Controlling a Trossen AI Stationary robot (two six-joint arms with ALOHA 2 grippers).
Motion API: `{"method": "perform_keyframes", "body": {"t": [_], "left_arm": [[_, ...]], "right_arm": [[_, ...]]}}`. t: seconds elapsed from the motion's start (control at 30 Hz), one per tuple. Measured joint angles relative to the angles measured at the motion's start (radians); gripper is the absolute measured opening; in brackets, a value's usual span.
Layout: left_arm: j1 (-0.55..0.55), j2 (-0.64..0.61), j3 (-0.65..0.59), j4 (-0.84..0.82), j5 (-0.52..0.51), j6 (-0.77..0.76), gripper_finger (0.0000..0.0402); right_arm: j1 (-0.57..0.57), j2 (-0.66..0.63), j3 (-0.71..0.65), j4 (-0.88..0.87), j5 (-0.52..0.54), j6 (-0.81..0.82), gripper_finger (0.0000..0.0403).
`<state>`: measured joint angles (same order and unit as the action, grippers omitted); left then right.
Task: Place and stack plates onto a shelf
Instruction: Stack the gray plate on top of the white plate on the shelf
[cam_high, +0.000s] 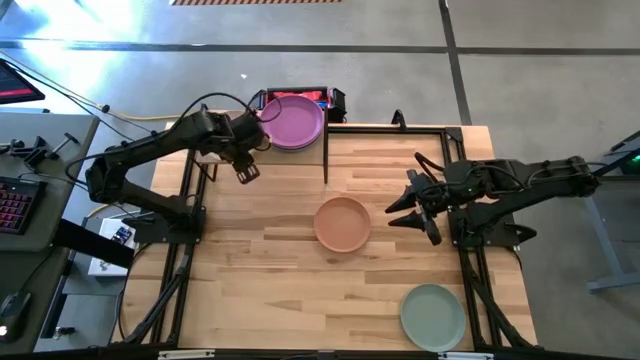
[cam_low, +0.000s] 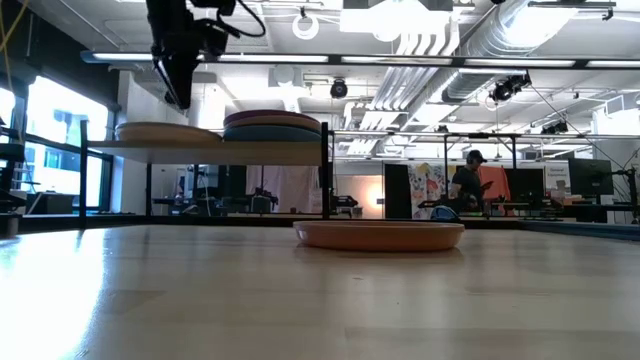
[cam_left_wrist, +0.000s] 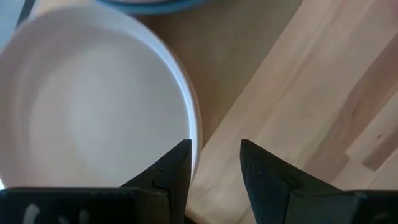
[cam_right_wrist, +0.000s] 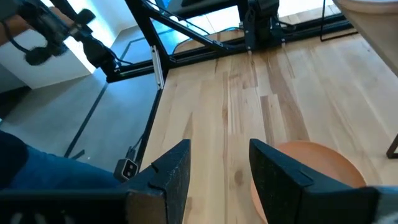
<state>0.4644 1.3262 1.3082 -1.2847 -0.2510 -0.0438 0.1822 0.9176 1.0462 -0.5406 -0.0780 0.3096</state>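
Note:
The shelf (cam_low: 200, 152) stands at the table's far edge. On it lie a cream plate (cam_low: 165, 132) on the left and a stack topped by a purple plate (cam_high: 293, 122) over a blue one (cam_low: 272, 133) on the right. My left gripper (cam_high: 247, 172) hovers open just above the cream plate's rim (cam_left_wrist: 186, 99), apart from it in the low view. A terracotta orange plate (cam_high: 343, 222) rests flat on the middle of the table. My right gripper (cam_high: 405, 205) is open to its right, above the table. A sage green plate (cam_high: 433, 316) lies at the near right corner.
The shelf's thin black post (cam_high: 325, 155) stands between the stack and the open tabletop (cam_high: 260, 260). Black frame rails (cam_high: 470, 270) run along the table's left and right sides. A person (cam_low: 468, 180) is in the room far behind the table.

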Motion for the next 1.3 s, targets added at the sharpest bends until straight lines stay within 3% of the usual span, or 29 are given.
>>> {"method": "perform_keyframes", "body": {"t": [0.13, 0.33, 0.5, 0.77, 1.03, 1.3], "left_arm": [[0.0, 0.0, 0.057, -0.002, 0.041, -0.043, 0.0127], [-0.022, -0.001, 0.088, 0.02, 0.28, -0.157, 0.0127], [-0.114, 0.0, 0.06, 0.095, 0.38, -0.172, 0.0127], [-0.297, 0.0, 0.053, 0.274, 0.391, -0.269, 0.0126], [-0.416, 0.0, 0.053, 0.426, 0.391, -0.286, 0.0126], [-0.442, 0.0, 0.053, 0.43, 0.388, -0.321, 0.0126]], "right_arm": [[0.0, 0.012, 0.0, -0.003, 0.0, 0.028, 0.0154], [0.0, 0.08, 0.0, -0.064, 0.0, 0.168, 0.0154], [0.023, 0.171, 0.0, -0.228, -0.001, 0.308, 0.0154], [0.176, 0.323, 0.0, -0.481, -0.012, 0.297, 0.0154], [0.345, 0.45, 0.0, -0.485, -0.055, 0.206, 0.0154], [0.451, 0.526, -0.032, -0.438, -0.064, 0.127, 0.0154]]}}
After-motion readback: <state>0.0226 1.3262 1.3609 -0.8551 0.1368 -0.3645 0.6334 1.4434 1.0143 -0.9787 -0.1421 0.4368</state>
